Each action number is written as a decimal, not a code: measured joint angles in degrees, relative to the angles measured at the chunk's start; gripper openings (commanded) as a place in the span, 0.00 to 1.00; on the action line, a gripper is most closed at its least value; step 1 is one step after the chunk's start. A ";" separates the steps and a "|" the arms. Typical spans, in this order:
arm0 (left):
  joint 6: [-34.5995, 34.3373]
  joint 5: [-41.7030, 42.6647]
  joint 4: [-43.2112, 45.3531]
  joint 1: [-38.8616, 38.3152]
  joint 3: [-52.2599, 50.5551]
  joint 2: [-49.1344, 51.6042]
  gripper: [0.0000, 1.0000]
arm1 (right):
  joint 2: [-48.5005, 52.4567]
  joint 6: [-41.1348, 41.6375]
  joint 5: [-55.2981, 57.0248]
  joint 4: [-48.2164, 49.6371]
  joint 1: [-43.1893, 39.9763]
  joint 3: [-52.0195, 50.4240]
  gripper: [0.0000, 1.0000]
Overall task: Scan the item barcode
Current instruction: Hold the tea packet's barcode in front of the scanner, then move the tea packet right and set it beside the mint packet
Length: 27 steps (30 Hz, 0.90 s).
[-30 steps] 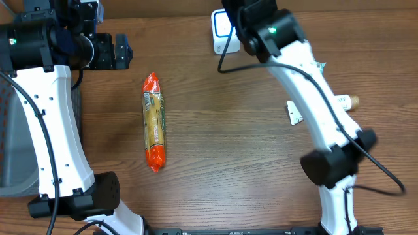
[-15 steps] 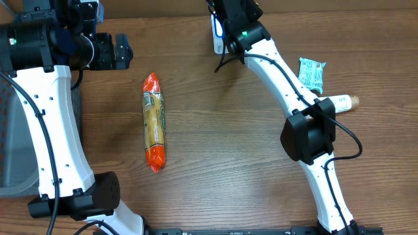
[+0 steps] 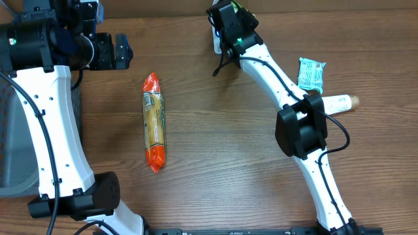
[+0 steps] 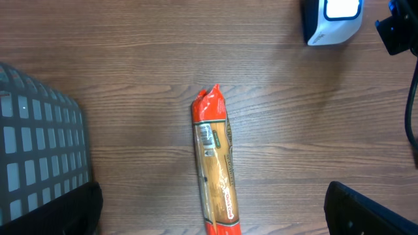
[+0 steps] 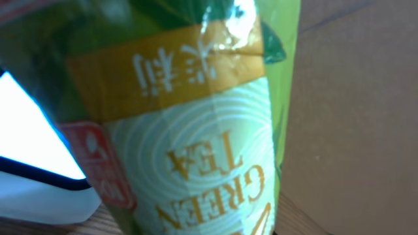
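green tea pack (image 5: 196, 137) near scanner (image 4: 332, 19)

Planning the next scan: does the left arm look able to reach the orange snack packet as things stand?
Probably yes: the left claw is open, and only bare table lies between it and the packet.
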 measured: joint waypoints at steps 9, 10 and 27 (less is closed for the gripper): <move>0.00 0.00 -0.02 0.00 0.00 0.00 1.00 | 0.81 1.88 0.66 0.61 -1.55 0.00 0.04; 0.00 0.00 0.02 0.00 0.00 0.00 1.00 | 0.87 2.10 0.68 0.63 -1.75 0.00 0.04; 0.00 0.00 0.00 0.00 0.00 0.00 1.00 | 1.33 2.71 1.05 0.76 -1.81 0.00 0.04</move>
